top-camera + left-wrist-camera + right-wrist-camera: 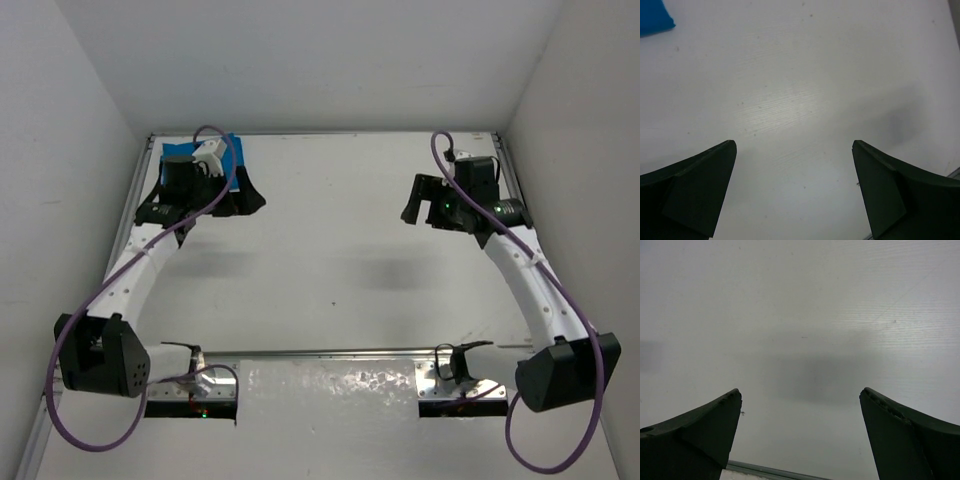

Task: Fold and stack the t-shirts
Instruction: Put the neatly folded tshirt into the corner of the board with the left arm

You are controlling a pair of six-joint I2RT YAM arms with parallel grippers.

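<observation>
The blue t-shirt [240, 148] lies at the white table's [330, 260] far left corner, partly hidden beneath the left gripper [792, 145]; that and the right gripper [800, 392] hang released, jaws spread, grasping nothing.

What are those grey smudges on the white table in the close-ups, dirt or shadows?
Shadows. Left wrist: one faint patch on the table. Right wrist: a broader soft-edged patch. Top external: similar blurry shadows; lighting looks diffuse.

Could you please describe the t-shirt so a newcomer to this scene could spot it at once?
Look at the white table and go to its far left corner, where the left arm reaches. The t-shirt lies there, partly hidden beneath that arm's wrist; it is the only bright blue thing.
</observation>
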